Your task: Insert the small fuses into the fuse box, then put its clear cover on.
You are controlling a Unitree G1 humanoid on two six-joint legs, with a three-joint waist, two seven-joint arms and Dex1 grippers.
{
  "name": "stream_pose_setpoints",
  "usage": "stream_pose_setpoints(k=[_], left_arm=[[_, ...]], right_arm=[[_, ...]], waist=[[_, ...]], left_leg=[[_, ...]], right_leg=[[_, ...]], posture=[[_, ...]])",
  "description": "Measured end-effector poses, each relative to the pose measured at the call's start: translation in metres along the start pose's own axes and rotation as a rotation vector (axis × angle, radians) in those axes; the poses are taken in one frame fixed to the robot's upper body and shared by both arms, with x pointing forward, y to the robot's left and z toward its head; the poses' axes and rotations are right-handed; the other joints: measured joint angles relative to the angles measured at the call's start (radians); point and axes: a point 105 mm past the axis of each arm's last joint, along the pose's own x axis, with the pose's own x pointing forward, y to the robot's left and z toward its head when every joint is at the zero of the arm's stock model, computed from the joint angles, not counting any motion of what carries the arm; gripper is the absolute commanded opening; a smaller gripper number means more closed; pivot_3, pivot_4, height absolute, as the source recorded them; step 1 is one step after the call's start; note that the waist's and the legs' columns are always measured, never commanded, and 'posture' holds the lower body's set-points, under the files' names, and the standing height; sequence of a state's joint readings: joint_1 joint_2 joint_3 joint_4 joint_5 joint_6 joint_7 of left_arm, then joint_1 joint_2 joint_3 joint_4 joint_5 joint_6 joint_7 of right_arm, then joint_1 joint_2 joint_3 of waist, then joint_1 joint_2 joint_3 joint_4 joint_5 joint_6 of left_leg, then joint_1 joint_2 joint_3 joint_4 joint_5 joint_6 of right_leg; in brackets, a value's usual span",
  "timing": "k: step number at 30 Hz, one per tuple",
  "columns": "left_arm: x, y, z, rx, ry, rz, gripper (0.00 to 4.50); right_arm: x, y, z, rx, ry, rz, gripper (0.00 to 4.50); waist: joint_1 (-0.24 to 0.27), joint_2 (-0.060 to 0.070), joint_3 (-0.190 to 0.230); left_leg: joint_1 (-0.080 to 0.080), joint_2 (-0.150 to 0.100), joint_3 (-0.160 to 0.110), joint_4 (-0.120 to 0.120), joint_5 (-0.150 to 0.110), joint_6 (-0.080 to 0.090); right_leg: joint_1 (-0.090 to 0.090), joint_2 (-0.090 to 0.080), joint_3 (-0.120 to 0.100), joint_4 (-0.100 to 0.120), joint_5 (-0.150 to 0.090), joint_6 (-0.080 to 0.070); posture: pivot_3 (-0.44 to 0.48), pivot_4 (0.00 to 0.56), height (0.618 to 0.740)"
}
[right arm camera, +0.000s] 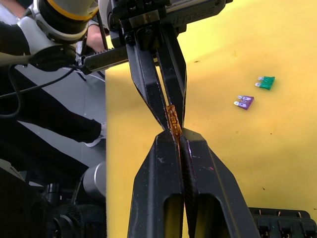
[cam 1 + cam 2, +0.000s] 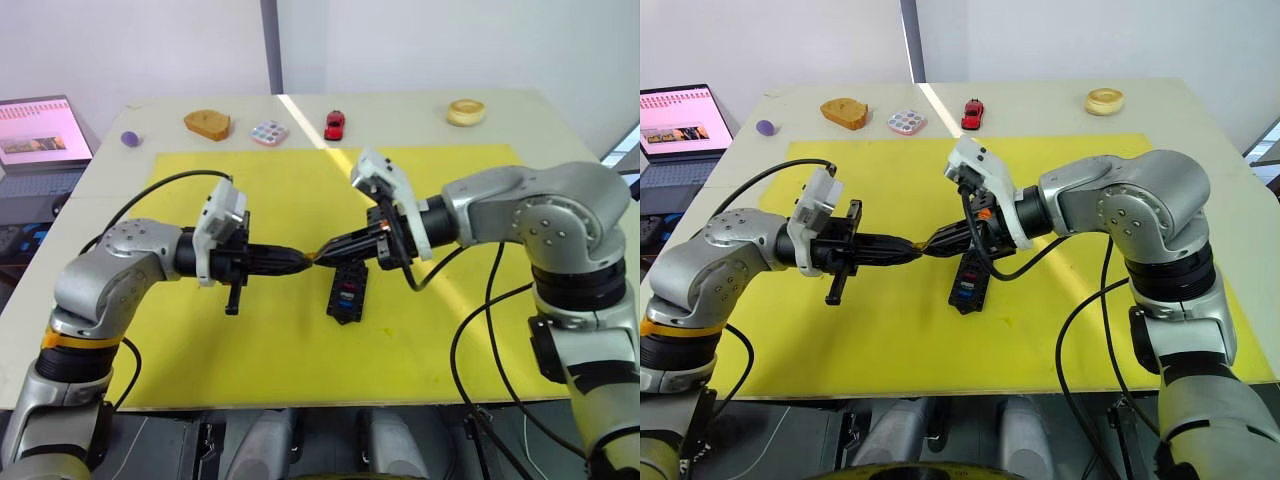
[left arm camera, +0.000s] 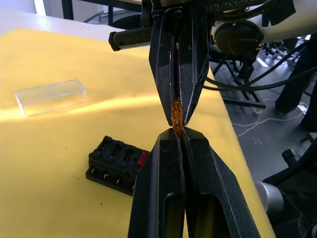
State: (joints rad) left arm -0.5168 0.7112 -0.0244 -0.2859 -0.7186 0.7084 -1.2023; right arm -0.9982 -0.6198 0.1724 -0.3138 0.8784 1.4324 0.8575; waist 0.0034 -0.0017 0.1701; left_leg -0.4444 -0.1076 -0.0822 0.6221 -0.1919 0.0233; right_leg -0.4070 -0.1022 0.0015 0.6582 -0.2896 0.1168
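Observation:
Above the yellow mat (image 2: 250, 340), my left gripper (image 2: 309, 258) and right gripper (image 2: 323, 253) meet tip to tip. Both are shut on one small amber fuse (image 3: 176, 113), each pinching one end. The black fuse box (image 2: 347, 293) lies on the mat just below and right of the meeting point, with a blue and a red fuse in its slots. The clear cover (image 3: 49, 96) rests flat on the mat beyond the box. A green fuse (image 1: 266, 83) and a purple fuse (image 1: 245, 102) lie loose on the mat, close together.
Along the table's far edge stand a purple ball (image 2: 130, 138), a brown wooden piece (image 2: 207, 123), a dotted disc (image 2: 270, 132), a red toy car (image 2: 334, 124) and a pale ring (image 2: 466, 111). A laptop (image 2: 40, 135) sits off the table's left side.

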Motion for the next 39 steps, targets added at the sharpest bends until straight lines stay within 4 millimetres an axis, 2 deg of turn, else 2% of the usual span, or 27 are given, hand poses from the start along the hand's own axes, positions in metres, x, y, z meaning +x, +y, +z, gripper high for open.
stream_pose_setpoints(k=[1, 4, 8, 15, 20, 28, 39], left_arm=[[-0.001, 0.001, -0.002, -0.013, 0.018, 0.007, 0.94], [-0.005, 0.004, -0.012, -0.053, 0.092, 0.037, 2.35], [-0.003, 0.008, -0.027, -0.026, 0.190, 0.059, 4.47], [0.018, 0.024, -0.058, 0.040, 0.196, 0.069, 4.47], [0.028, 0.028, -0.065, 0.108, 0.194, 0.030, 4.47], [0.034, 0.034, -0.078, 0.172, 0.245, -0.003, 4.47], [0.039, 0.034, -0.079, 0.199, 0.242, -0.013, 4.47]], right_arm=[[0.000, 0.001, 0.000, -0.013, 0.003, 0.004, 0.00], [-0.005, -0.003, -0.004, -0.083, 0.020, -0.045, 0.00], [-0.009, -0.015, -0.020, -0.133, 0.018, -0.113, 0.00], [-0.009, -0.029, -0.051, -0.205, 0.013, -0.175, 0.00], [-0.010, -0.036, -0.063, -0.228, 0.014, -0.212, 0.00], [-0.010, -0.045, -0.075, -0.211, 0.016, -0.248, 0.00], [-0.010, -0.048, -0.087, -0.195, 0.040, -0.258, 0.00]], waist=[[0.000, 0.000, 0.000], [0.002, 0.000, 0.000], [0.005, 0.000, 0.000], [0.008, -0.001, 0.000], [0.007, -0.001, 0.000], [0.009, -0.001, 0.000], [0.008, -0.001, 0.000]], left_leg=[[0.000, 0.000, 0.000, 0.000, 0.000, 0.000], [0.000, 0.000, 0.000, 0.000, 0.000, 0.000], [0.001, 0.000, 0.000, 0.000, 0.000, 0.000], [0.000, 0.000, 0.000, 0.001, 0.000, 0.000], [0.000, 0.000, 0.000, 0.001, 0.000, 0.000], [0.000, 0.000, -0.001, 0.001, 0.000, 0.000], [0.000, 0.000, -0.001, 0.001, 0.000, 0.000]], right_leg=[[0.000, 0.000, 0.000, 0.000, 0.000, 0.000], [-0.002, 0.000, 0.000, 0.000, 0.000, 0.000], [0.000, 0.000, 0.000, -0.001, 0.000, 0.000], [0.001, 0.000, 0.000, -0.001, 0.000, 0.000], [0.001, 0.000, 0.000, -0.001, 0.000, 0.000], [0.002, 0.000, -0.001, -0.001, 0.000, 0.000], [0.002, 0.000, -0.001, -0.001, 0.000, 0.000]], posture=[[0.000, 0.150, 0.740], [0.000, 0.150, 0.740], [0.000, 0.150, 0.740], [0.000, 0.150, 0.740], [0.000, 0.150, 0.740], [0.000, 0.150, 0.740], [0.000, 0.150, 0.740]])
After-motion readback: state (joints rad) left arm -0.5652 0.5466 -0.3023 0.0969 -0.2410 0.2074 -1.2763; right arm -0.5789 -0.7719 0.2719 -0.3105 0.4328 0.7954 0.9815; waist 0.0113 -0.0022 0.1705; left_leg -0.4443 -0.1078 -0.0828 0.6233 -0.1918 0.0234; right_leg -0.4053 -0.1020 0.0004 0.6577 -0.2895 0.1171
